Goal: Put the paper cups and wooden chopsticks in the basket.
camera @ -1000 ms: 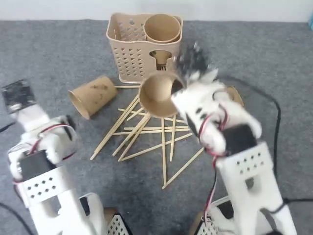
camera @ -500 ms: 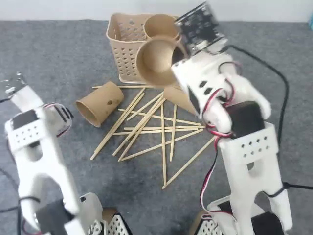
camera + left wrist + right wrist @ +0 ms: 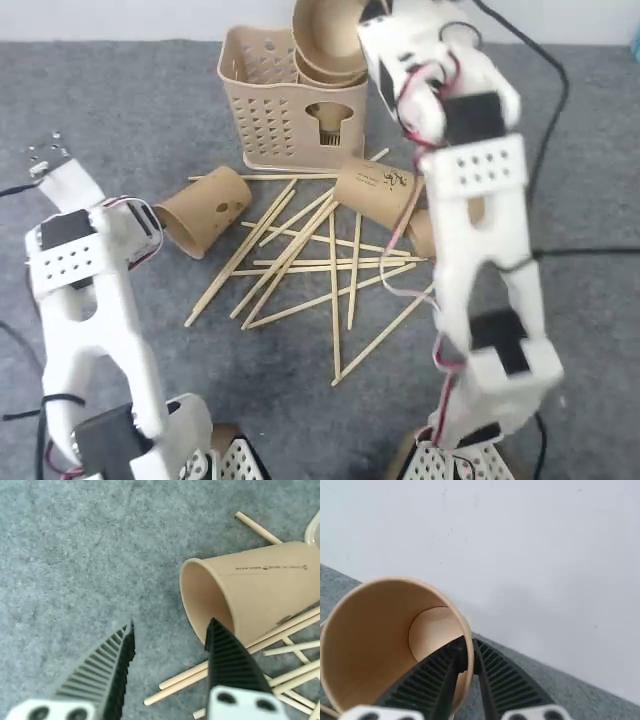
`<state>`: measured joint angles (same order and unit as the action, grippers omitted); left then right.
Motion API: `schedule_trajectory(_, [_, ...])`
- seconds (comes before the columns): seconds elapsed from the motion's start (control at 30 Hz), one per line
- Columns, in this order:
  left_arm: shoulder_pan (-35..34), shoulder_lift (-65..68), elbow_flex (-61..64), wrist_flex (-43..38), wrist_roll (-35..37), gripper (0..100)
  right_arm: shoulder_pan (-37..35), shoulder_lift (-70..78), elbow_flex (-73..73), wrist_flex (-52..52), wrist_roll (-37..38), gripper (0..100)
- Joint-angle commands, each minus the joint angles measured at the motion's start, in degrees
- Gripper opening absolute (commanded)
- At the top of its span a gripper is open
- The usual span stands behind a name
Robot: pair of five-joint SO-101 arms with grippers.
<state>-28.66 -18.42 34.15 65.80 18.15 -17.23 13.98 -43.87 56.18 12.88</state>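
1. We see the left gripper [image 3: 171,625] with its jaws spread, just beside the mouth of a paper cup [image 3: 250,597] lying on its side.
2. Wooden chopsticks [image 3: 300,262] lie scattered on the grey carpet [image 3: 120,110], and some touch that cup.
3. A second cup [image 3: 378,188] lies on its side near the basket [image 3: 265,115].
4. We see an upright cup [image 3: 325,80] inside the basket.
5. The right gripper [image 3: 469,649] is clamped on the rim of a held cup [image 3: 370,630], above the basket.
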Motion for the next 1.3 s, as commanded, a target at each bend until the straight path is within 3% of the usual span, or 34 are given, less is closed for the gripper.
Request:
schedule_trajectory(0.0, [0.4, 0.4, -2.0, -1.8, 1.0, 22, 0.8, 7.0, -11.8, 0.5, -0.6, 0.8])
schedule_trajectory(0.3, [0.5, 1.8, -2.4, -1.6, 1.0, 22, 0.1, 18.2, -32.4, 15.6, -2.1, 0.8])
schedule_trajectory(0.57, [0.4, 1.8, -2.2, -0.7, 1.0, 22, -0.2, 18.9, -35.3, 19.8, -2.2, 1.1])
schedule_trajectory(0.8, [0.5, 1.8, -2.5, 0.5, 1.0, 22, -0.5, 20.5, -33.9, 19.1, -3.9, 16.2])
schedule_trajectory(1.0, [0.5, 1.8, -2.6, 1.3, 1.0, 22, -0.4, 19.2, -36.7, 17.5, -5.5, 21.3])
schedule_trajectory(1.13, [0.4, 1.8, -3.3, 2.1, 1.0, 22, -0.4, 16.0, -42.4, 24.8, -5.9, 21.3])
schedule_trajectory(1.27, [0.4, 1.8, -9.1, 8.8, 1.0, 22, -0.4, 9.5, -52.2, 37.2, -6.8, 21.3])
